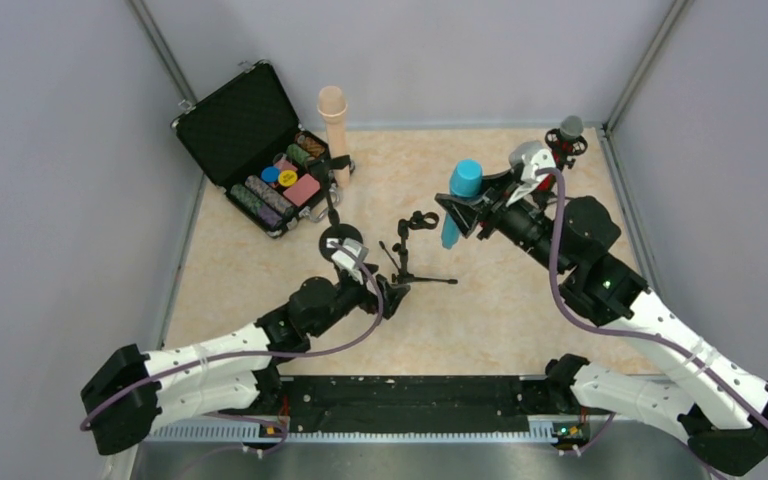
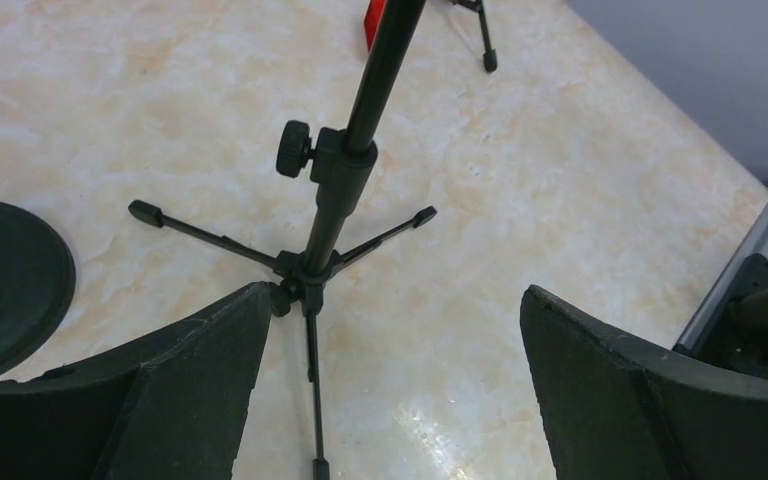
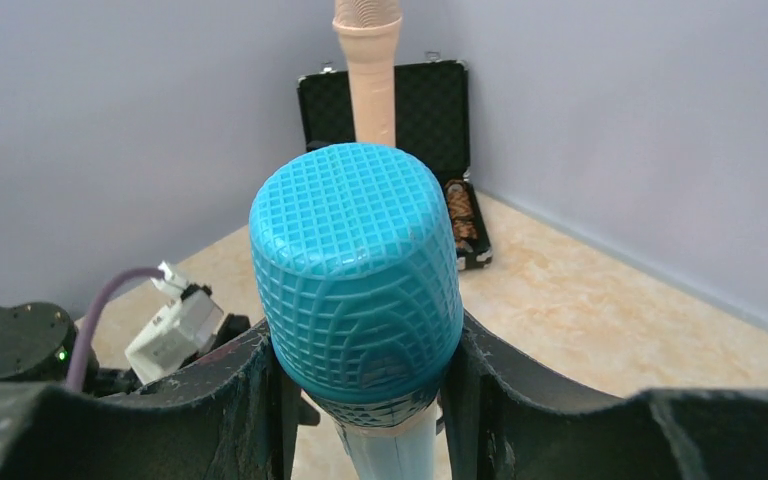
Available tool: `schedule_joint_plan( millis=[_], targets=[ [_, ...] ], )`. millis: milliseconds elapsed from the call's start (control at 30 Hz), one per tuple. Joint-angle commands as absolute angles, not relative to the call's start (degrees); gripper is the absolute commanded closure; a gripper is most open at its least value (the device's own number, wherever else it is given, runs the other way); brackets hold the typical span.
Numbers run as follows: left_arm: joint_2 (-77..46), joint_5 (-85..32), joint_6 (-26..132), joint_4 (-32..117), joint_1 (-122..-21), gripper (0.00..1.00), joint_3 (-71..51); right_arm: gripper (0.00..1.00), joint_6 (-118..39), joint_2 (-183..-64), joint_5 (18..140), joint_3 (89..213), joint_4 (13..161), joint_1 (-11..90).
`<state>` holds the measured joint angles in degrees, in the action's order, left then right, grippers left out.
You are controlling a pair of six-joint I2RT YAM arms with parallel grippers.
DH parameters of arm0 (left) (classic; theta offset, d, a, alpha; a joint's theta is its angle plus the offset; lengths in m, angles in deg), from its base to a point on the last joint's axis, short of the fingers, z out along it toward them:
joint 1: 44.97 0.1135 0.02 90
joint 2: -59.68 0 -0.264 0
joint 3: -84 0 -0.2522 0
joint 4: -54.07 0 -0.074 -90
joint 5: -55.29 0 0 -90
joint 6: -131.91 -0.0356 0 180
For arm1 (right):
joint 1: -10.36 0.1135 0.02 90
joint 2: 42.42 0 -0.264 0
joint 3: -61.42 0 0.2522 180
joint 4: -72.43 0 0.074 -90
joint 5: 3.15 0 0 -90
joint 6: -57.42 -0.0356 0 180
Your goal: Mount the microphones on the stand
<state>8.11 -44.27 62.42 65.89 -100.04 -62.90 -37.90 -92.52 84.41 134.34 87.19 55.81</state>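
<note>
Black foam-lined case sits open at back left with chips inside, not part of the job. Beige microphone stands upright just right of it, already clipped on a round-base stand. Left claw has its fingers apart, straddling the foot of the tripod stand, likely to steady it for loading; contact unclear. The tripod's clip is empty. Blue microphone is head-up off the surface, clamped at the neck by the right claw, just right of that clip, so insertion looks next. Far right, mesh-headed microphone seems clipped already; its body is hidden.
</note>
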Motion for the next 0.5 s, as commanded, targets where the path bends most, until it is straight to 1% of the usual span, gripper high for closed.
schedule_joint_plan(
  millis=[0, 267, 467],
  targets=[
    [4.5, -45.5, 59.6, 65.4, -99.9, 0.01, -59.1, 1.0, -35.0, -92.6, 89.3, 138.7, 85.2, 55.1],
    [-0.6, -43.1, 57.6, 61.9, -99.9, 0.01, -54.3, 1.0, -34.3, -96.5, 91.1, 143.5, 83.2, 54.9],
    [0.2, -42.4, 57.6, 62.4, -99.9, 0.01, -54.7, 1.0, -37.3, -101.7, 85.1, 149.0, 84.7, 51.9]
  ],
)
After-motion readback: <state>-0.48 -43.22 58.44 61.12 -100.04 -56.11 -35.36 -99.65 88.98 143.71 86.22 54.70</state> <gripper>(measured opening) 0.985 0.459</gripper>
